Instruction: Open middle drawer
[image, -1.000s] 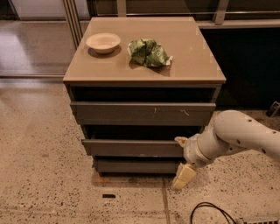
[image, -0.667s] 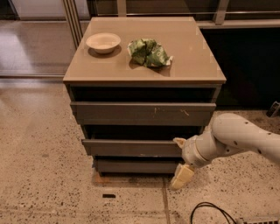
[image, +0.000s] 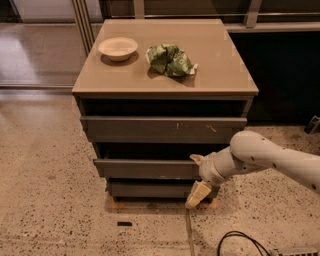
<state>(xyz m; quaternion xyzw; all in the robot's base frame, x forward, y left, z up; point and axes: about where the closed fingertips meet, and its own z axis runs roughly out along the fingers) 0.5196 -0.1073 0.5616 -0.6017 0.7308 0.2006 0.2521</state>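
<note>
The middle drawer (image: 145, 169) is the plain dark grey-brown front between the scratched upper front (image: 160, 130) and the short bottom front (image: 150, 190) of the cabinet. My gripper (image: 196, 176) is at the right end of the middle drawer's front, on a white arm (image: 270, 160) that comes in from the right. Its fingers are spread apart vertically. One pale fingertip (image: 195, 159) is at the front's top edge and the other is below it, near the floor. The drawer's right end is hidden behind the gripper.
A pale bowl (image: 118, 48) and a crumpled green bag (image: 170, 60) lie on the cabinet top (image: 220, 75). A black cable (image: 235, 242) lies on the speckled floor at the front right. A dark wall panel stands behind on the right.
The gripper and arm have shifted a little to the left, along the middle drawer's front. The drawers look unmoved.
</note>
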